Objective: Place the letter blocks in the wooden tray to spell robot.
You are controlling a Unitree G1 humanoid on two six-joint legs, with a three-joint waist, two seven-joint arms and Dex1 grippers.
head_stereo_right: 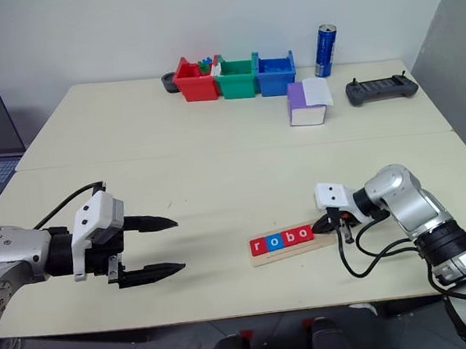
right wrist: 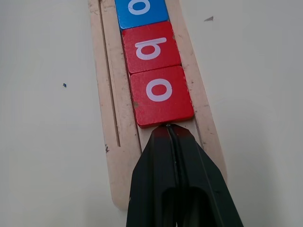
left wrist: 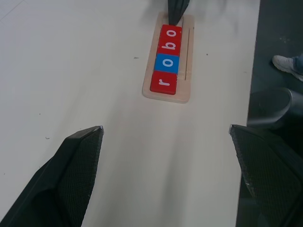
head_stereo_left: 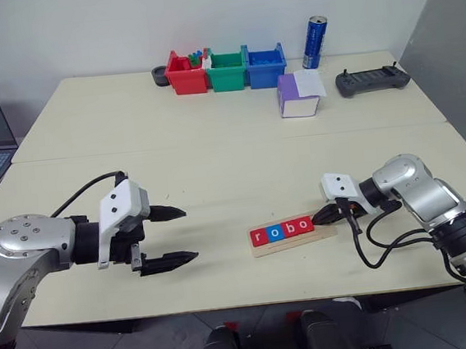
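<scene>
Presently the right gripper (right wrist: 166,130), fingers pressed together and holding nothing, touches its tip to the last red "o" tile (right wrist: 160,94) in the wooden tray (right wrist: 110,118); a gentle, straight nudge along the groove should close the row without tipping tiles. Ahead of the tip the tiles read "r o b o"; the left gripper (head_stereo_left: 166,239) hangs wide open and empty, well apart.

We see bare table (head_stereo_left: 217,176) all around the wooden tray (head_stereo_left: 293,241). Its right end seems blocked by the right gripper (right wrist: 166,128), fingers together.
</scene>
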